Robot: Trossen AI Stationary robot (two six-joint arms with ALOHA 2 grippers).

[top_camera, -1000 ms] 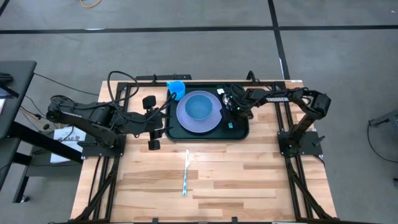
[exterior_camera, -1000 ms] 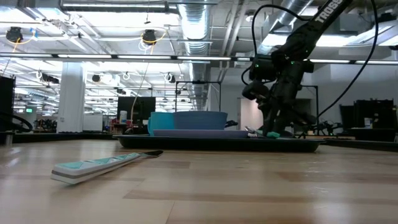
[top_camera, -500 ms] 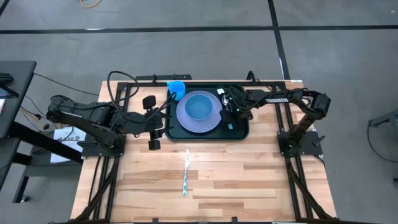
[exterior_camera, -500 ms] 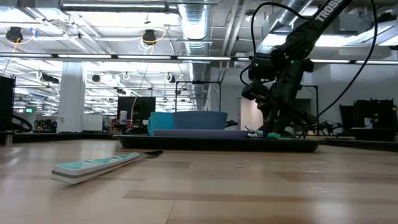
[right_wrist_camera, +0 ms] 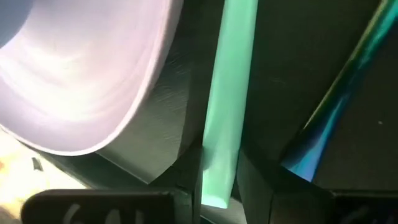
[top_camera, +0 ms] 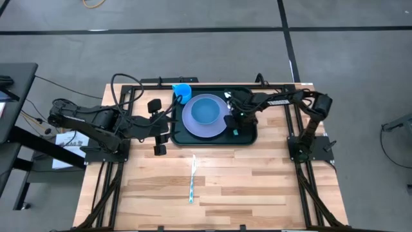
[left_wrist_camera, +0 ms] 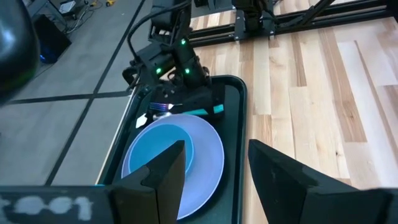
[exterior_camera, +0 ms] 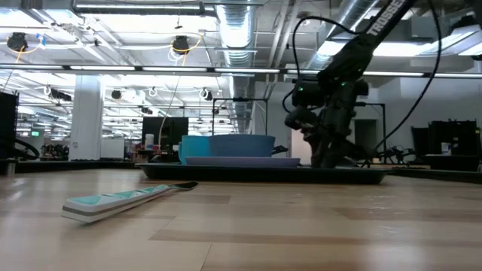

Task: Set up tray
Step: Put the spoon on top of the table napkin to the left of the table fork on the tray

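The dark tray [top_camera: 248, 132] lies at the table's far side. On it stands a lavender plate [top_camera: 193, 125] with a blue bowl [top_camera: 206, 111]. My right gripper [top_camera: 235, 122] is low over the tray, just right of the plate, shut on a teal-handled utensil [right_wrist_camera: 227, 93]. A second, iridescent utensil [right_wrist_camera: 333, 118] lies beside it on the tray floor. My left gripper [left_wrist_camera: 216, 149] waits open, left of the tray. A blue cup [top_camera: 182, 92] stands at the tray's far left corner. My right gripper pinches the teal handle near its free end [right_wrist_camera: 216, 171] between the two fingers [right_wrist_camera: 188, 180], which lie across it. They come from above, slanting down from the table's right. The handle lies flat on the tray floor beside the plate's rim [right_wrist_camera: 93, 93].
Another teal-handled utensil [top_camera: 192, 179] lies on the bare wood at the table's middle, near of the tray. The wood toward the near edge is open. Metal frame rails [top_camera: 293, 122] run along both sides of the table.
My right gripper has moved down a little, low over the tray, and now stands right beside the plate. The teal-handled utensil has come down a little with it. The left arm has kept still.
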